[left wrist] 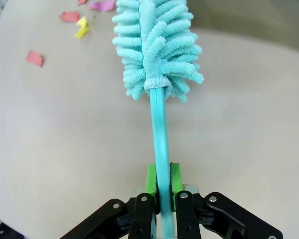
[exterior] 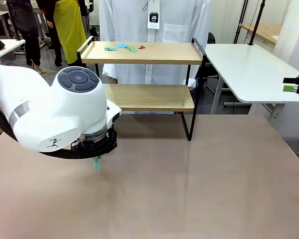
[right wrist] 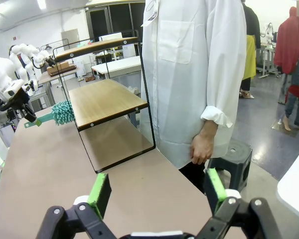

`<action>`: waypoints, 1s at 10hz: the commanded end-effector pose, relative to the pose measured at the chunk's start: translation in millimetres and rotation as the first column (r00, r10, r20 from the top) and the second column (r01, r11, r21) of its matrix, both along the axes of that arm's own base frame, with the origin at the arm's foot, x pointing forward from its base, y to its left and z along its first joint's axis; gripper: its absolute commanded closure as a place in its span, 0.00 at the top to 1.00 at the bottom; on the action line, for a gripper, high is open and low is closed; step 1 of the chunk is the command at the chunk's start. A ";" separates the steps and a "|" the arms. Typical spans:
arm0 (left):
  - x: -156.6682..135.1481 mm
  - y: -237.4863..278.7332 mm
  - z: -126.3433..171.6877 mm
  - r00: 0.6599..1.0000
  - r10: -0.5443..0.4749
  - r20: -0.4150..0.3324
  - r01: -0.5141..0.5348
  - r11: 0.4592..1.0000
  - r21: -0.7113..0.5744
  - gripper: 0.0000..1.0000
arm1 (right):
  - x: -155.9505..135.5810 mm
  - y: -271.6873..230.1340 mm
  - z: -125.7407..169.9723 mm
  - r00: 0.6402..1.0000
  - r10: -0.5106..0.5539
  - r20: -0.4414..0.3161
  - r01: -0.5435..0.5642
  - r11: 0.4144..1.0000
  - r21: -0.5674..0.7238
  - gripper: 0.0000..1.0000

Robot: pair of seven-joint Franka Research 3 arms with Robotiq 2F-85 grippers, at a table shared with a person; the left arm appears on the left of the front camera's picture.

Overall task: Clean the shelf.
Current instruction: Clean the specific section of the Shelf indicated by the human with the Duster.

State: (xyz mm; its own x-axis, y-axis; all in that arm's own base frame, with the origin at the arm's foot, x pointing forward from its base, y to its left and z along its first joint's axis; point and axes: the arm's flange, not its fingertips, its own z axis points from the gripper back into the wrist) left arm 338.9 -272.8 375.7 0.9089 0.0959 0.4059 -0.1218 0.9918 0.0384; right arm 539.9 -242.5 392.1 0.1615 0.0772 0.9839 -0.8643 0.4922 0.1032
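Note:
The shelf (exterior: 144, 53) stands at the table's far side, its lower board (exterior: 149, 97) bare. Several paper scraps (exterior: 122, 47) lie on its top board. My left gripper (left wrist: 163, 177) is shut on the teal handle of a fluffy teal duster (left wrist: 157, 45), held low over the table. Under the left arm's wrist (exterior: 65, 114) only the handle's tip (exterior: 96, 162) pokes out. My right gripper (right wrist: 157, 194) is open with nothing between its green pads (right wrist: 100, 191); it sits at the far right (exterior: 296, 87). From there the shelf (right wrist: 107, 99) and duster (right wrist: 64, 112) show off to the left.
Red (left wrist: 35, 58), yellow (left wrist: 81, 28) and pink (left wrist: 102, 5) paper scraps lie on the brown table to the left of the duster head. A person in a white coat (right wrist: 189, 74) stands behind the shelf. A white table (exterior: 249, 69) stands at the right.

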 end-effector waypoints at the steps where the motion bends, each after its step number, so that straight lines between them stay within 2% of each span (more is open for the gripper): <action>1: -7.1 12.2 15.0 0.986 -0.150 0.071 0.157 0.980 -0.120 0.13 | 1.0 0.9 2.0 1.000 -0.005 0.003 0.005 1.000 -0.006 1.00; 4: -13.0 24.9 24.1 0.933 -0.346 0.102 0.360 0.912 -0.197 0.13 | 1.0 0.9 2.0 1.000 -0.005 0.003 0.005 1.000 -0.006 1.00; 6: -13.1 34.4 27.8 0.858 -0.505 0.094 0.513 0.830 -0.220 0.13 | 1.0 0.9 2.0 1.000 -0.005 0.003 0.005 1.000 -0.006 1.00; 7: -13.7 45.7 30.9 0.794 -0.599 0.100 0.602 0.754 -0.264 0.13 | 1.0 0.9 2.0 1.000 -0.005 0.003 0.005 1.000 -0.006 1.00; 10: -7.7 74.3 32.4 0.611 -0.788 0.080 0.761 0.556 -0.336 0.13 | 1.0 0.9 2.0 1.000 -0.005 0.003 0.005 1.000 -0.006 1.00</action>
